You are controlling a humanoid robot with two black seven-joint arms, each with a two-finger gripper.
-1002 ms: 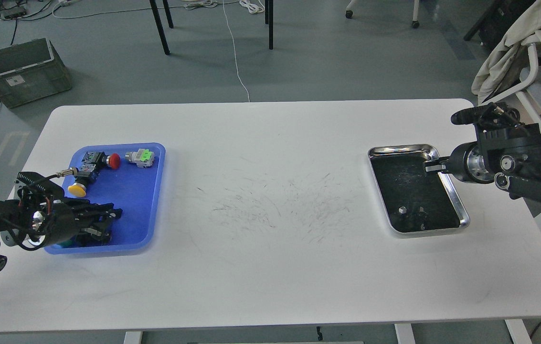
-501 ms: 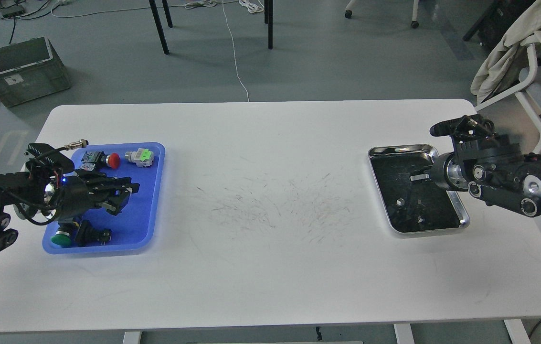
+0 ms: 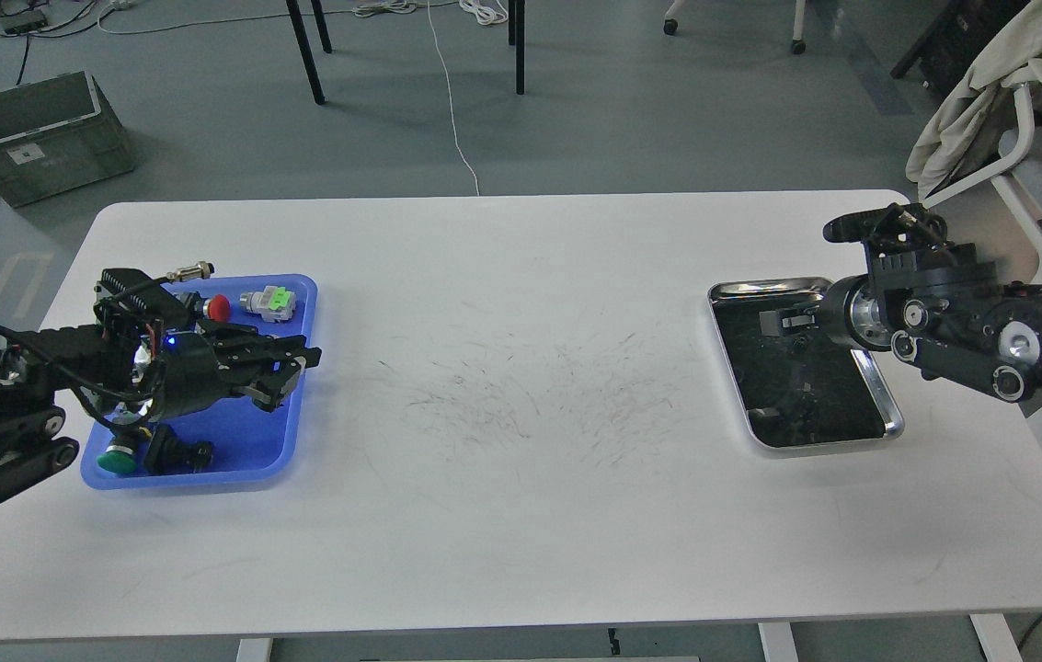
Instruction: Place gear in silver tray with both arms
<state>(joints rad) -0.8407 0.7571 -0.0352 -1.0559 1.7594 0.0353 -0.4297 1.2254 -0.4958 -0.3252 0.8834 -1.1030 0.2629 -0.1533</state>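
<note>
The silver tray (image 3: 764,288) lies on the right part of the white table, with its dark inner surface up. My right gripper (image 3: 776,322) reaches in from the right and hangs over the tray's far half; its fingers are small and dark. My left gripper (image 3: 289,372) comes in from the left and hovers over the right side of the blue tray (image 3: 254,441). Its two black claw fingers (image 3: 304,352) point right. I cannot tell whether anything is held between them. I cannot make out a gear anywhere.
The blue tray holds a red button (image 3: 220,308), a grey and green part (image 3: 269,302), a green button (image 3: 116,460) and a black part (image 3: 176,452). A grey crate (image 3: 33,138) stands on the floor at far left and a chair (image 3: 1017,129) at far right.
My left gripper has risen from the blue tray's near left corner and moved right, to the tray's right side. My right gripper has moved left, further over the silver tray.
</note>
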